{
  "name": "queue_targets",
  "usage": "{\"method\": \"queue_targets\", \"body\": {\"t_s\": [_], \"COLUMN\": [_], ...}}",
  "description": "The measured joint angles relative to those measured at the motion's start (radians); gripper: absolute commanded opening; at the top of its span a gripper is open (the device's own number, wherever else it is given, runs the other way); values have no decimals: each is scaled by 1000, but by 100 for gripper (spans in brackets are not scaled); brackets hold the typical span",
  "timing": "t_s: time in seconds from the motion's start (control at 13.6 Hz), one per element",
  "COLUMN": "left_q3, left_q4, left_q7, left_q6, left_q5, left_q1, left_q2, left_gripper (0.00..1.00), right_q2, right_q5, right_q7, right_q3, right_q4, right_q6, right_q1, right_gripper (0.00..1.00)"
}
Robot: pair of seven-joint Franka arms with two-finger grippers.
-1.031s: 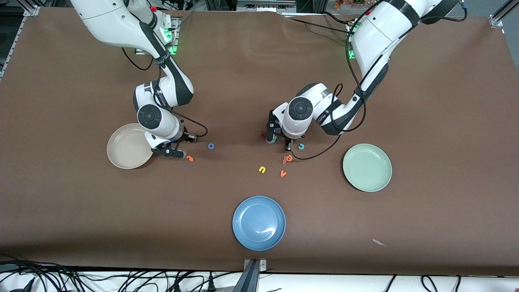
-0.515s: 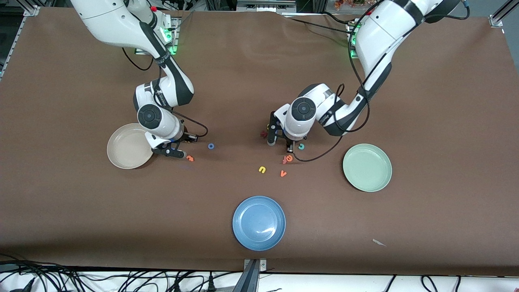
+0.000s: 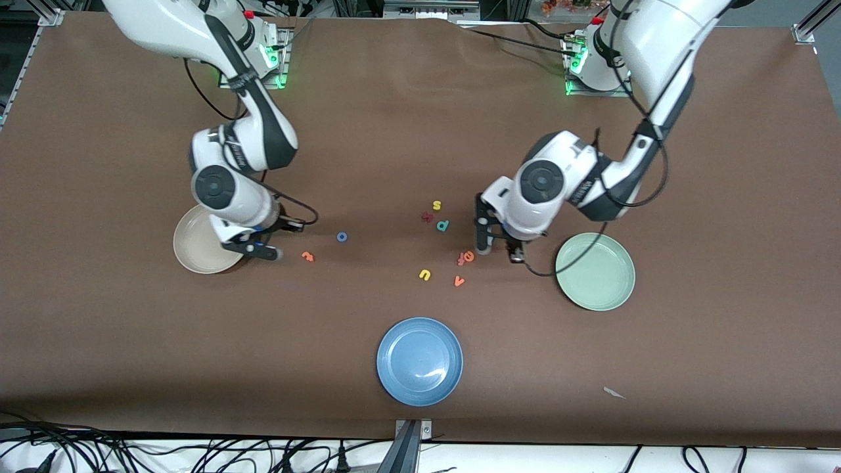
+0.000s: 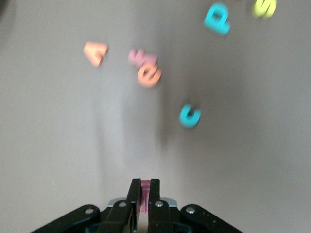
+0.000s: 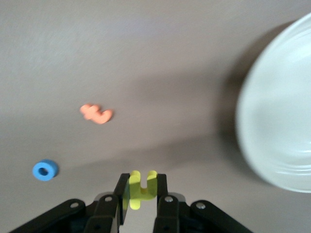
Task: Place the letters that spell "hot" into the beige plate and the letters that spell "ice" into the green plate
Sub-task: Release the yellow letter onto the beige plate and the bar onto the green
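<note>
Left hand (image 4: 143,194): fingers pinched together on the dark red i (image 4: 144,199), seen as a thin strip between them; it hangs over bare tabletop (image 3: 723,164) between the letter cluster and the green plate (image 3: 595,270).
Right hand (image 5: 141,191): clamped on the yellow h (image 5: 140,190); it hangs just past the beige plate's (image 3: 197,246) edge, on the side toward the loose letters.
Orange t (image 3: 307,256): flat on the tabletop just beside the beige plate, toward the middle.
Blue o (image 3: 341,236): near the t, a little farther from the front camera.
Orange e (image 3: 468,256): on the tabletop, touching a pink-red bent letter (image 3: 461,261), near the left hand.
Teal c (image 4: 189,116): on the tabletop in the left wrist view, near the e; the arm hides it in the front view.
Other letters: teal p (image 3: 443,225), yellow s (image 3: 436,205) and a dark red piece (image 3: 427,216) lie together, farther from the front camera than the e; yellow u (image 3: 425,274) and orange v (image 3: 459,281) lie nearer to it.
Green plate: at the left arm's end of the letter group, nothing in it.
Beige plate: at the right arm's end, partly under that arm.
Blue plate (image 3: 420,361): nearest the front camera, apart from the letters.
</note>
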Motion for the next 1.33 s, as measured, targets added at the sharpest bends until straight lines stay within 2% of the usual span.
{"method": "queue_targets", "body": {"t_s": [0.37, 0.44, 0.52, 0.59, 0.66, 0.81, 0.88, 1.03, 1.33], "left_q3": [86, 109, 124, 133, 136, 137, 137, 126, 32], "left_q4": [-18, -24, -30, -44, -68, -107, -111, -105, -103], "left_q7": [138, 160, 173, 178, 178, 180, 181, 185, 181], "left_q6": [-2, -2, 3, 27, 73, 150, 163, 174, 173], "left_q5": [0, 0, 0, 0, 0, 0, 0, 0, 0], "left_q1": [86, 90, 93, 97, 104, 116, 118, 117, 97], "left_q2": [-1, 1, 5, 12, 18, 26, 26, 19, 1], "left_gripper": [0, 3, 21, 81, 100, 100, 100, 100, 100], "right_q2": [-11, -5, 5, 21, 40, 77, 91, 97, 72], "right_q5": [0, 0, 0, 0, 0, 0, 0, 0, 2], "right_q7": [-287, -343, -394, -445, -482, -513, -519, -524, -508], "right_q3": [-202, -238, -267, -295, -314, -321, -322, -321, -313], "right_q4": [-17, -25, -32, -39, -48, -72, -79, -82, -64], "right_q6": [-47, -47, -44, -29, 1, 74, 92, 101, 86], "right_q1": [-12, -16, -21, -25, -27, -40, -43, -43, -38], "right_gripper": [8, 8, 8, 8, 8, 9, 16, 98, 98]}}
